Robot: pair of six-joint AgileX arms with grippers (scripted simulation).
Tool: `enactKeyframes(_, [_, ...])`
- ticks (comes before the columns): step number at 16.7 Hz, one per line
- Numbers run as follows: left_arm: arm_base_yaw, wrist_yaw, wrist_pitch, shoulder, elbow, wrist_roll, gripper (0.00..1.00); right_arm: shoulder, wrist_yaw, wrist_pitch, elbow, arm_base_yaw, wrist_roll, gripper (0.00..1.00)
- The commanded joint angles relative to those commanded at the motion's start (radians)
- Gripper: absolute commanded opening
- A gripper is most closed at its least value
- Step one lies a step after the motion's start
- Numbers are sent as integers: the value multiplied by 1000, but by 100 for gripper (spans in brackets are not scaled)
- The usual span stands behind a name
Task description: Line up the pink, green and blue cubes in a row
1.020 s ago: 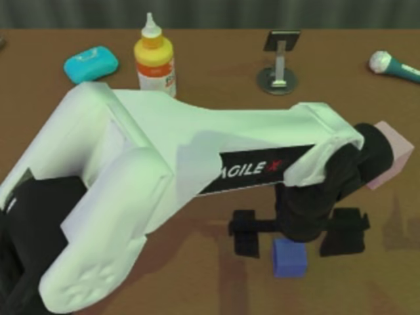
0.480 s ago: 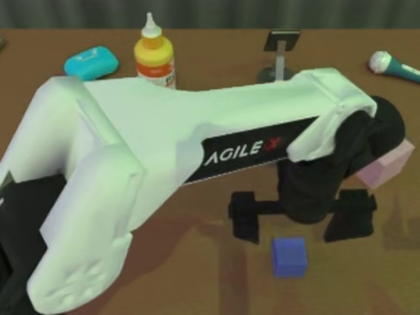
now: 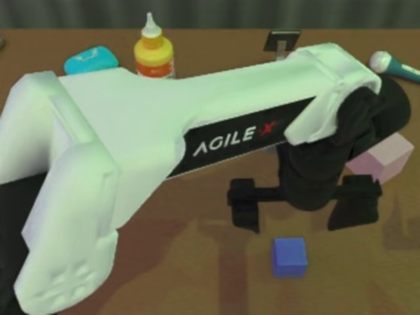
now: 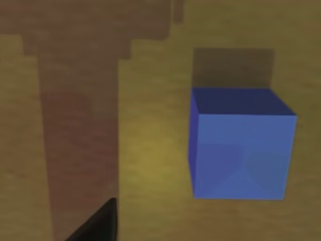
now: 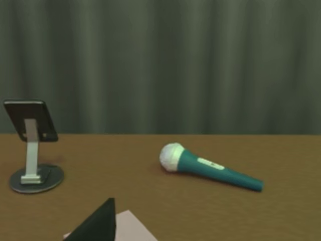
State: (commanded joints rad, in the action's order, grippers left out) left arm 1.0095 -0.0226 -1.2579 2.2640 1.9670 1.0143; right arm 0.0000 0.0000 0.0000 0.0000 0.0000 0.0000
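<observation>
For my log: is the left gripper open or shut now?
Open. In the top view the left gripper has its fingers spread wide, holding nothing, above the blue cube.

The top view looks down from above the surface (image 3: 197, 262), close enough that the left arm (image 3: 164, 151) fills much of it. The left wrist view faces straight down, very near the blue cube (image 4: 241, 145), shared with the top view (image 3: 289, 256). The right wrist view looks level toward the far curtain (image 5: 160, 60), sharing the microphone (image 5: 208, 168) and phone stand (image 5: 32, 150).
</observation>
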Motion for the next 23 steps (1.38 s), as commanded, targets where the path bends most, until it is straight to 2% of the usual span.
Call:
enactKeyframes(4, [-40, -1, 6, -8, -14, -103, 100, 0, 0, 0, 0, 0, 0, 100])
enactKeyframes(8, [-146, 1, 21, -30, -57, -362, 100, 0, 0, 0, 0, 0, 0, 100])
enactKeyframes(12, [-300, 7, 44, -71, -142, -732, 100, 0, 0, 0, 0, 0, 0, 100])
enactKeyframes(19, [-601, 15, 90, -158, -325, -1516, 100, 0, 0, 0, 0, 0, 0, 100])
enactKeyframes(23, [-746, 19, 131, -225, -411, -1844, 100, 0, 0, 0, 0, 0, 0, 100])
